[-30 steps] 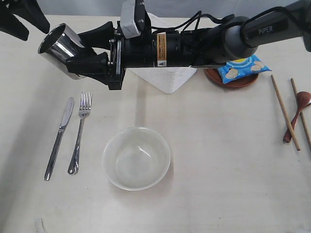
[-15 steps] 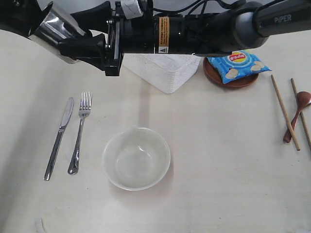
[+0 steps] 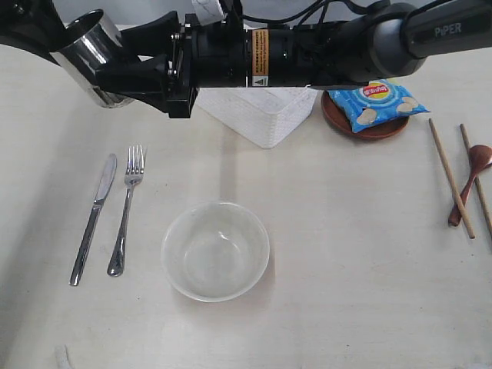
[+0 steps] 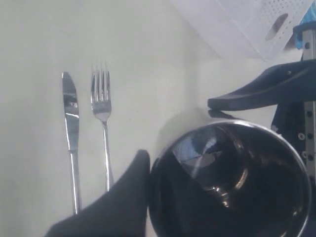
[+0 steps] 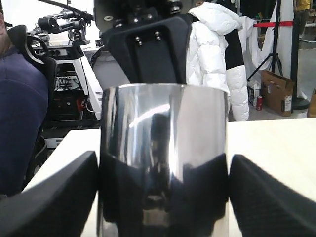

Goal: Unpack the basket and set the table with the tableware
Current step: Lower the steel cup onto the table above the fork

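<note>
The steel cup point(image 3: 91, 58) hangs in the air above the table's point(image 3: 346, 269) far left, mouth tilted up. My right gripper point(image 3: 115, 69) reaches across from the right and is shut on the cup's body point(image 5: 163, 148), one finger point(image 5: 54, 197) on each side. My left gripper point(image 3: 55, 37) comes in from the top left and pinches the cup's rim; one finger point(image 4: 126, 197) presses the outer wall of the cup point(image 4: 232, 182), the other is hidden. On the table lie the knife point(image 3: 94, 219), fork point(image 3: 125, 211) and bowl point(image 3: 216, 250).
The white basket point(image 3: 261, 115) stands at the back, under the right arm. A brown plate point(image 3: 369, 127) with a blue chip bag point(image 3: 384, 104) on it sits to its right. Chopsticks point(image 3: 451, 177) and a dark spoon point(image 3: 470, 181) lie at the right edge.
The cup has travelled up and to the left in the right gripper and tipped more upright. The left gripper has closed onto its rim.
</note>
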Controlling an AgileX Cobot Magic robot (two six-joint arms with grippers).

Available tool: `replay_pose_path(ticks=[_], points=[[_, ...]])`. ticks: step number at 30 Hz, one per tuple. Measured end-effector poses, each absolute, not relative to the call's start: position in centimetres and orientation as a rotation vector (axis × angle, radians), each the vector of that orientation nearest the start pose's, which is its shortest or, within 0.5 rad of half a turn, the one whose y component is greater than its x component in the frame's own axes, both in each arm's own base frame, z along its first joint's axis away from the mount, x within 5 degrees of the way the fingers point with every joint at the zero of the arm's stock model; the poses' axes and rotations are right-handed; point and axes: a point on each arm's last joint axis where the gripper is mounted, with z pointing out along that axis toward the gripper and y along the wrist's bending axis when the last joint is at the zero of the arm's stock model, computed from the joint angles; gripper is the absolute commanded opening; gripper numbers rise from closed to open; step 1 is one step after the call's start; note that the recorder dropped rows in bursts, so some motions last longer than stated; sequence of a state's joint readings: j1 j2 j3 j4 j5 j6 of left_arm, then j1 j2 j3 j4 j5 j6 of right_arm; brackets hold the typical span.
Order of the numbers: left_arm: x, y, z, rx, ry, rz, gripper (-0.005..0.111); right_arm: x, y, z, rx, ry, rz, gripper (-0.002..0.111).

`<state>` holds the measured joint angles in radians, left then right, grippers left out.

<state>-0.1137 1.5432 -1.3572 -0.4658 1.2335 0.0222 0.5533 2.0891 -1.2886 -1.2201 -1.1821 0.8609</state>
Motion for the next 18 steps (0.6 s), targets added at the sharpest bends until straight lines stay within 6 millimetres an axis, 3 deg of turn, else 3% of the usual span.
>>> replay_pose_path(ticks=[3,4,12,18], points=[[29.8,-7.3,32.4,0.049,2.859,-0.681,0.0,31.7,28.9,20.1,-1.21,1.278,1.302,0.066],[29.7,-7.3,32.4,0.05,2.861,-0.681,0.0,31.7,28.9,20.0,-1.211,1.28,1.304,0.07],[29.8,-7.3,32.4,0.045,2.857,-0.681,0.0,31.8,28.9,20.1,-1.17,1.313,1.337,0.073],[30.0,-7.3,32.4,0.038,2.839,-0.679,0.0,31.8,28.6,21.4,-1.217,1.397,1.231,0.073]])
